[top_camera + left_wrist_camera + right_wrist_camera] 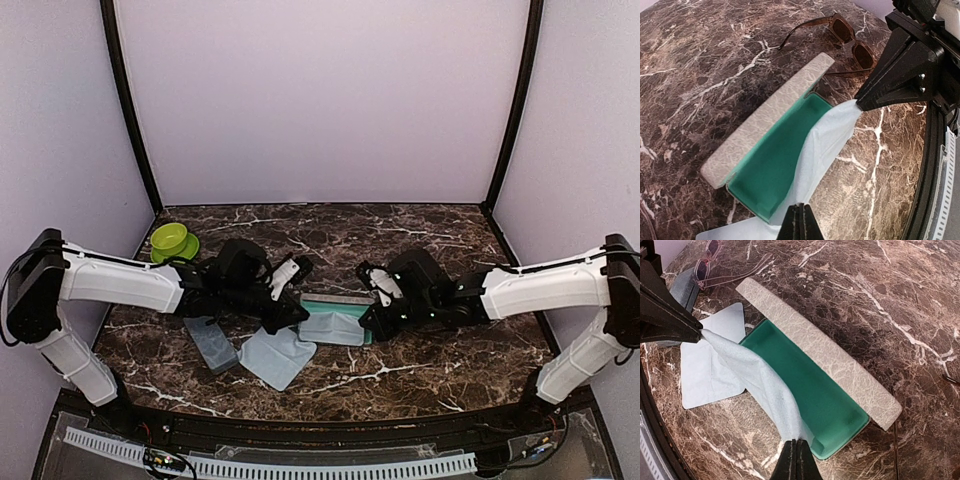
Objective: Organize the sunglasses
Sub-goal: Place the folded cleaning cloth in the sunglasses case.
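Left claw and right claw each pinch an end of one cloth, stretched over the open teal-lined case. Sunglasses sit unfolded on the table past its lid.

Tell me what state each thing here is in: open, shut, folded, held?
Grey rectangular teal-lined case: open.
Pale blue-grey cloth above it: stretched between both jaws.
Second pale blue-grey cloth: flat on the marble table.
Second grey case: closed.
Brown-framed sunglasses: unfolded, on the table.
Pink-framed sunglasses: unfolded, by the closed case.
Left jaws: shut on the stretched cloth.
Right jaws: shut on the same cloth.
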